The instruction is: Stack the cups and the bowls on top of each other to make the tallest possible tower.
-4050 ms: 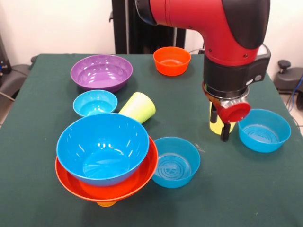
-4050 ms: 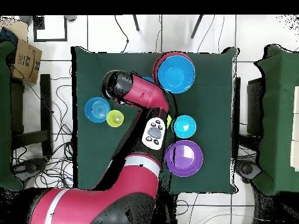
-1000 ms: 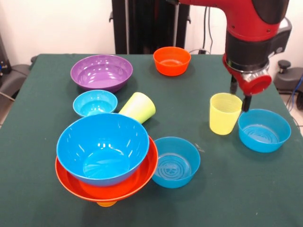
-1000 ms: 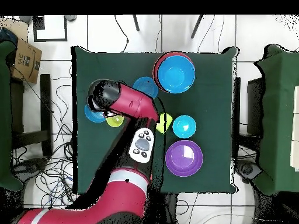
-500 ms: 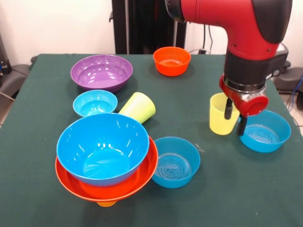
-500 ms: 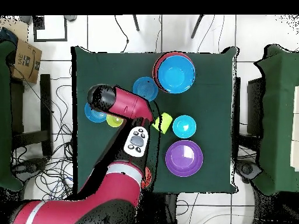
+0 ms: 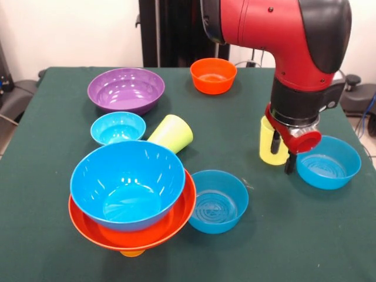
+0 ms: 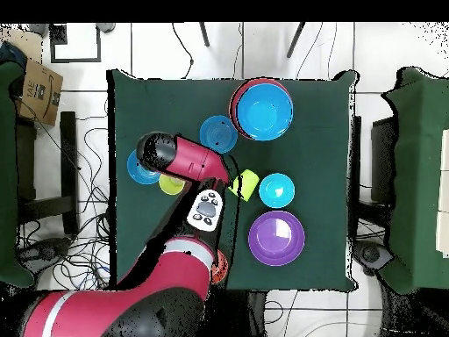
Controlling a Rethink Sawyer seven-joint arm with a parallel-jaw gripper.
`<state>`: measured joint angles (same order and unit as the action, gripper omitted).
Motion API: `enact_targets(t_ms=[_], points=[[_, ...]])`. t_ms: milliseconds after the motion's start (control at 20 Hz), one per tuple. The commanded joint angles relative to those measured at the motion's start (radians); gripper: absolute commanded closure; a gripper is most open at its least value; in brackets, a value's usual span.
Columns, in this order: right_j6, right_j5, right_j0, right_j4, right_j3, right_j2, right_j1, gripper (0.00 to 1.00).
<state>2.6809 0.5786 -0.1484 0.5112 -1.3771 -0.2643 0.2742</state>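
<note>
Dropped lower since 0.5 s ago: gripper in front of yellow cup, jaws spread, not clamped. Nearest, tower at desk front edge. Overhead hides part of yellow cup under arm; front shows it upright, beside medium blue bowl. Open room front right.

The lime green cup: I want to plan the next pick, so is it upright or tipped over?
Tipped over. The lime green cup lies on its side, clear of the large blue bowl.
</note>
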Motion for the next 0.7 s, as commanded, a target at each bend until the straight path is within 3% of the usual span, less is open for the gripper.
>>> enact_targets(t_ms=[50,700], points=[[0.156,0.155,-0.018,-0.007,0.032,0.047,0.023,0.00],[0.210,0.359,-0.041,0.004,0.064,0.010,0.126,0.00]])
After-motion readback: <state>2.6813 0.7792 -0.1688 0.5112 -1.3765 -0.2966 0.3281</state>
